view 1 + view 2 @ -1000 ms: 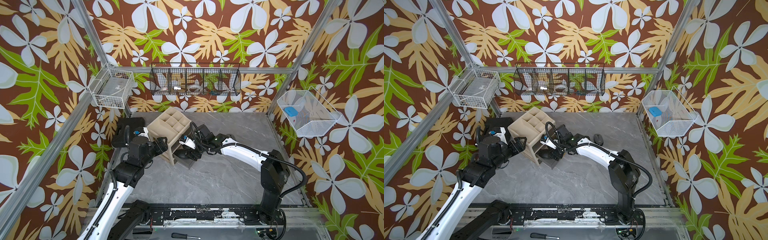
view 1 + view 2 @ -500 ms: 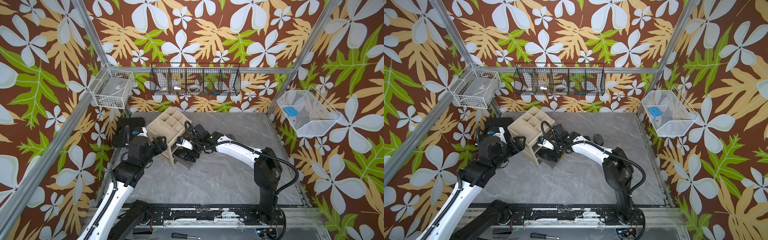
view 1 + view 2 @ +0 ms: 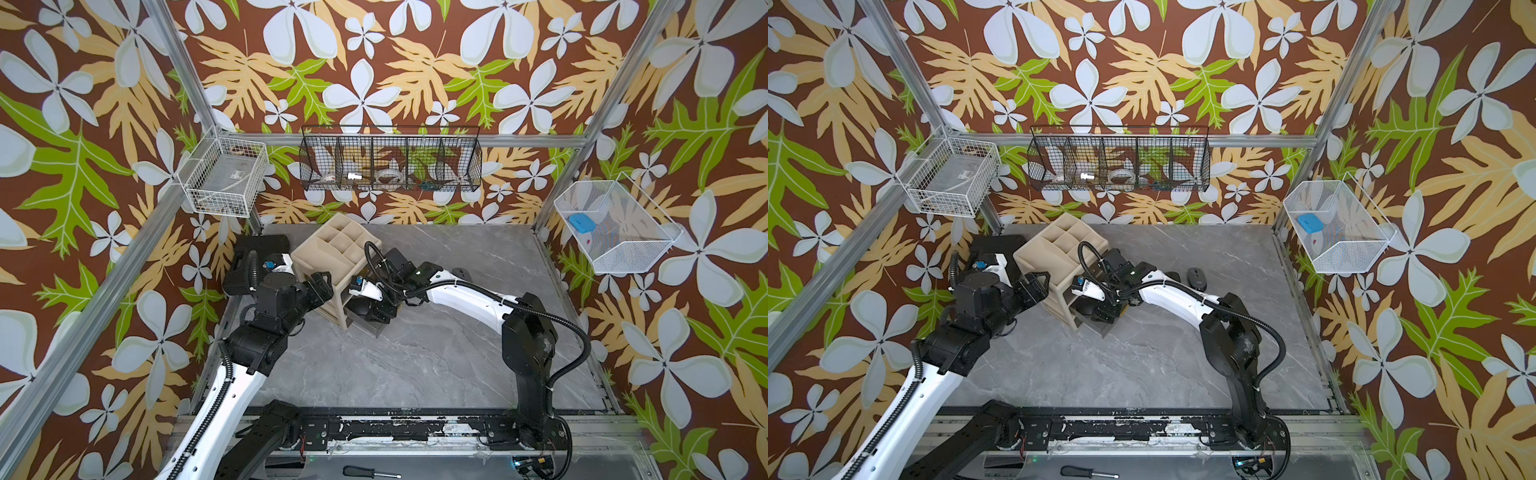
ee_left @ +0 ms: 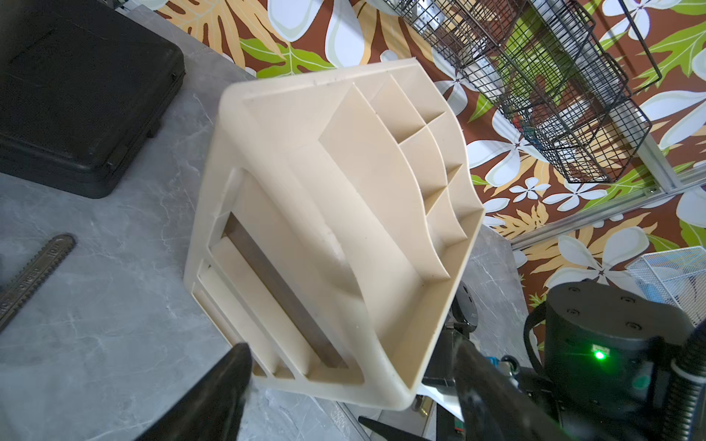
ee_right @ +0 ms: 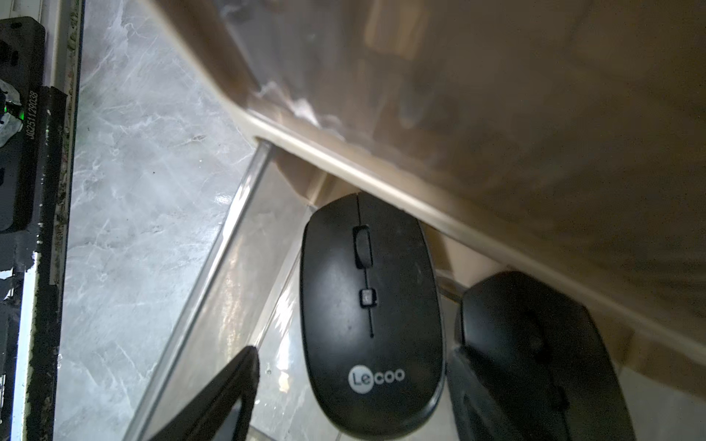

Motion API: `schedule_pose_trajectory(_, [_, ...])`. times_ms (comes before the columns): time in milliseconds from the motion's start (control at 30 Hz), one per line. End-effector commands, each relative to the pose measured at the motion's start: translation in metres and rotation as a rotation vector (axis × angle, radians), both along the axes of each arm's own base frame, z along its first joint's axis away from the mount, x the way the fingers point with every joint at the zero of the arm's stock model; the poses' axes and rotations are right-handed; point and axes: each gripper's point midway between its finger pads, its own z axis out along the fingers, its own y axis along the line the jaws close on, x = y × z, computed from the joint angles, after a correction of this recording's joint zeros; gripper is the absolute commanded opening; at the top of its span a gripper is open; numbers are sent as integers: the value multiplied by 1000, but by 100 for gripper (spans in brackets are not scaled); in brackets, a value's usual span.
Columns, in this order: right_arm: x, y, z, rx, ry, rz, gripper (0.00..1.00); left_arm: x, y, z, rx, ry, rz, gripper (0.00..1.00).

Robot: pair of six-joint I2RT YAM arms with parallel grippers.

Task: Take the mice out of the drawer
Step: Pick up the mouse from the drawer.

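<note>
A beige organizer (image 3: pixel 336 249) stands at the back left of the grey table (image 3: pixel 415 365), with a black case (image 3: pixel 257 257) just to its left by the wall. The organizer's upper shelf overhangs its pulled-out clear drawer (image 5: pixel 229 229), so the right gripper (image 5: pixel 353 353) is working under that lip. The left gripper (image 4: pixel 351 382) sits at the organizer's other side, jaws wide, the unit's near corner between them. I can't tell whether they press on it.

From above, the right arm covers the drawer. A top view does show a grey mouse (image 3: pixel 1196 277) out on the table beyond the arm, and what looks like a darker mouse (image 3: pixel 1173 275) half hidden behind it.

Only the right wrist camera sees inside the drawer. There a black mouse (image 5: pixel 372 317) with a pale round logo lies flat on the drawer floor, its wheel end toward the organizer. The right gripper's fingers (image 5: pixel 225 393) stand apart on either side of it, not closed, with a clear gap on one side. On the other side the finger merges with something dark and blurred.
</note>
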Motion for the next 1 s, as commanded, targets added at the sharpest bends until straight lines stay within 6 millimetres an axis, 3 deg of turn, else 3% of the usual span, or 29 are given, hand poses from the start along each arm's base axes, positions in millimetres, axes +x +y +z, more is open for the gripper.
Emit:
schedule_pose_trajectory(0, [-4,-3,-9,-38,27,12,80,3,2,8,-10,-28,15,85])
schedule_pose_trajectory(333, [2,1,-17,-38,43,-22,83,5,1,9,-22,-32,19,85])
schedule_pose_trajectory(500, [8,0,-23,-58,45,-53,79,5,1,9,-25,-32,21,85])
schedule_pose_trajectory(733, [7,5,-8,-22,49,-66,67,5,1,10,-29,-34,23,85])
schedule_pose_trajectory(967, [16,2,6,-6,47,-170,65,5,1,12,-34,-40,20,85])
